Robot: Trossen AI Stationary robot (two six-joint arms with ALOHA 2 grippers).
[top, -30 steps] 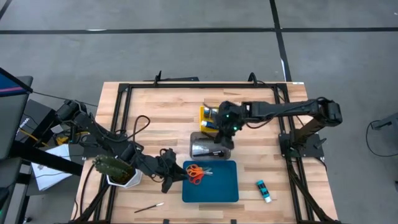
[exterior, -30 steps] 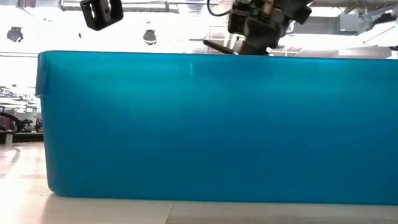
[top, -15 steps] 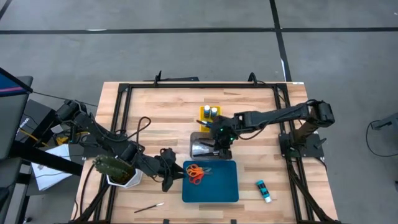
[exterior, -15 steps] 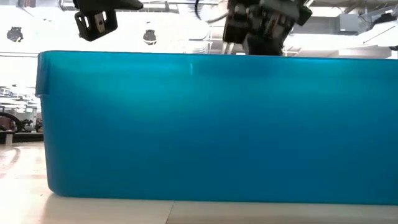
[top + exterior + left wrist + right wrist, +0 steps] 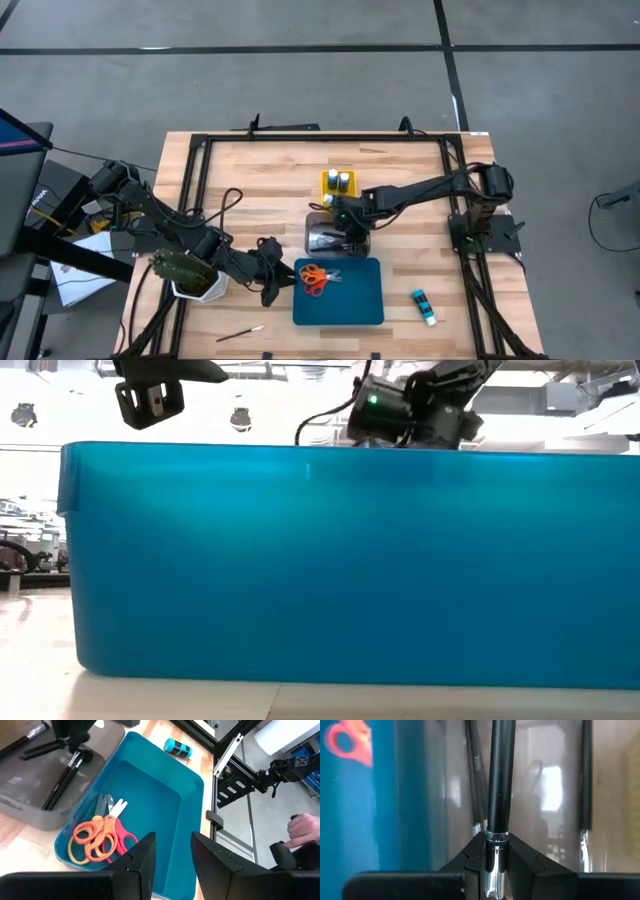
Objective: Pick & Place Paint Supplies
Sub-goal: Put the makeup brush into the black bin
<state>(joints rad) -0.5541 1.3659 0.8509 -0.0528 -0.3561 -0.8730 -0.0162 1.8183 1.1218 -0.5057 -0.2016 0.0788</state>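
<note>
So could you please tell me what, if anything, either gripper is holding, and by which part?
The right gripper pinches a thin black-handled paintbrush at its silver metal ferrule; the left gripper holds nothing.

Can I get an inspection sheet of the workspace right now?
Surface: light wooden table, black frame.
Job's things: black-handled paintbrush in right gripper over clear tray; orange and red scissors in blue tray; three blue bottles in yellow tray; one bottle and one brush loose.
Clutter: green cactus in white pot.
Grippers: right gripper shut on brush; left gripper open, empty.
Cables: black loop.
Surroundings: a person's hand.
</note>
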